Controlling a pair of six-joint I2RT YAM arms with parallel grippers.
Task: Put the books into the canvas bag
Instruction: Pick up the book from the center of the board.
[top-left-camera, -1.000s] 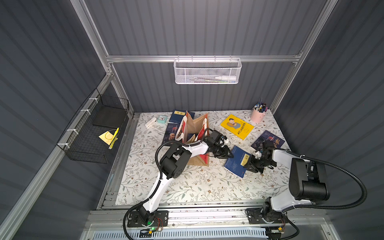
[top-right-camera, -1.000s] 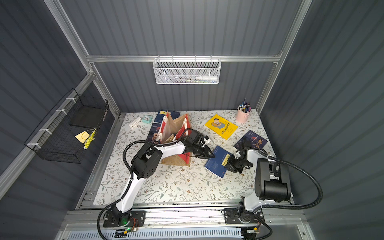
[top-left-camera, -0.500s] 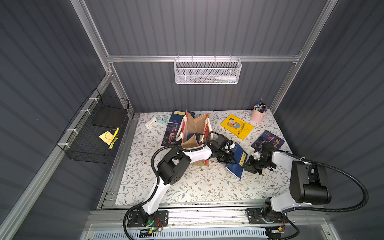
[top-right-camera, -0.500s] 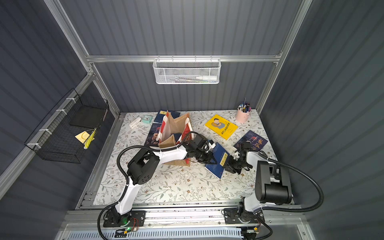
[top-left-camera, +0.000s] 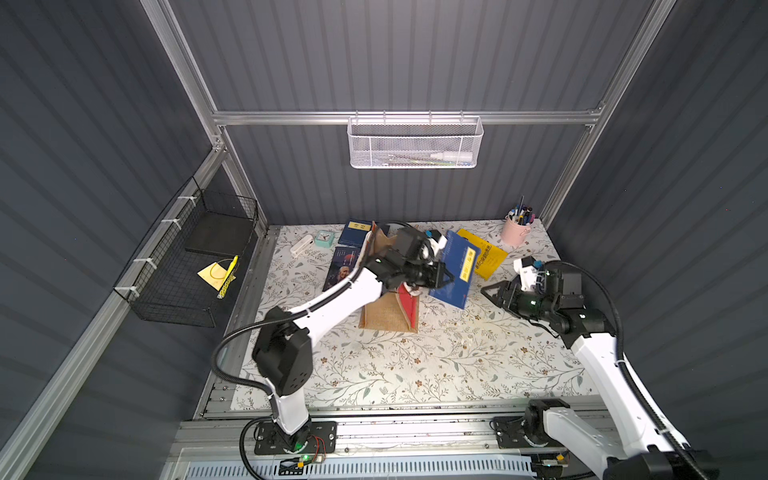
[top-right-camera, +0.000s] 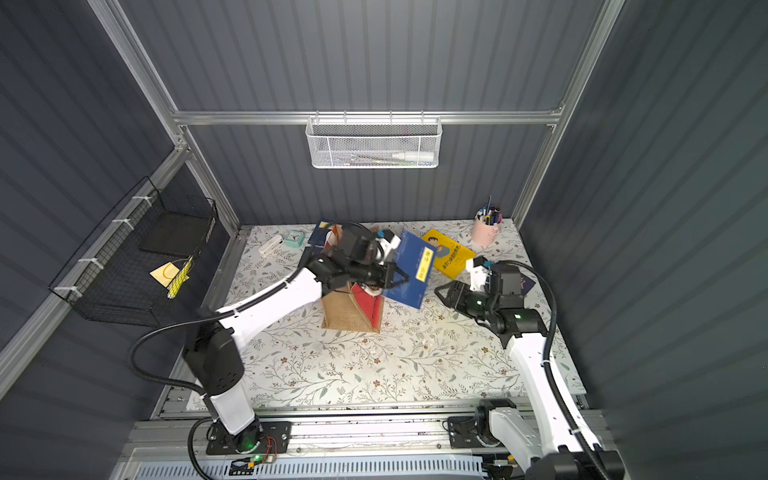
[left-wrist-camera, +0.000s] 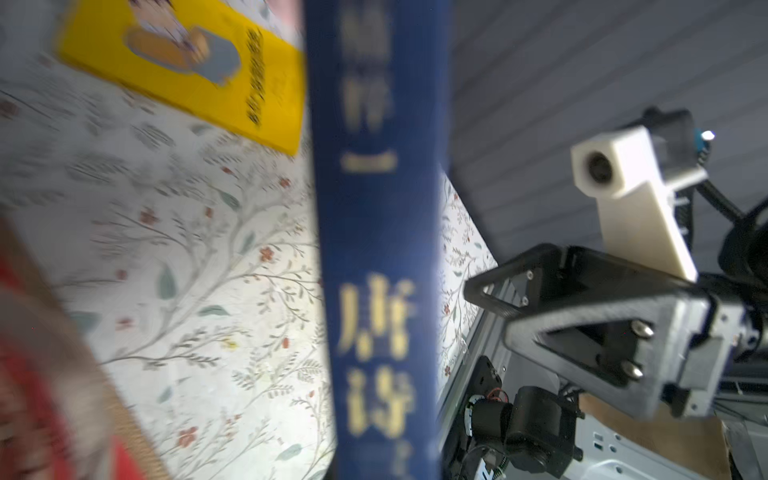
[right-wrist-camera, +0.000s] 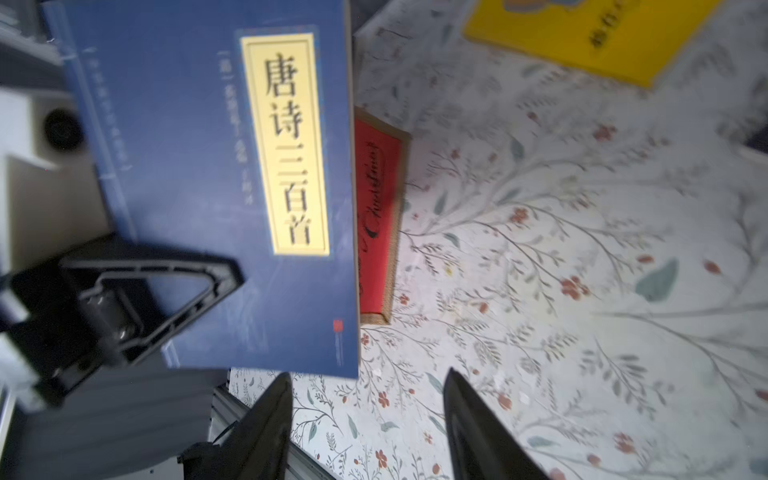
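The left claw (top-left-camera: 444, 276) is clamped tight on a thin navy blue paperback with a yellow title label (top-left-camera: 455, 266). It holds the book tilted in the air, clear of the floral-patterned table (top-left-camera: 415, 365), just beside the boxy tan burlap bag with red panels (top-left-camera: 386, 318) on the side toward the right arm. The right claw (top-left-camera: 489, 290) hangs further out from the bag, spread wide and gripping nothing, just short of the book's edge. A bright yellow paperback (top-left-camera: 490, 257) lies flat beyond the bag, and a dark portrait-cover book (top-left-camera: 341, 270) lies on the bag's opposite side.

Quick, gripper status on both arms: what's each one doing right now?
Left gripper: shut on the blue book.
Right gripper: open, holding nothing.
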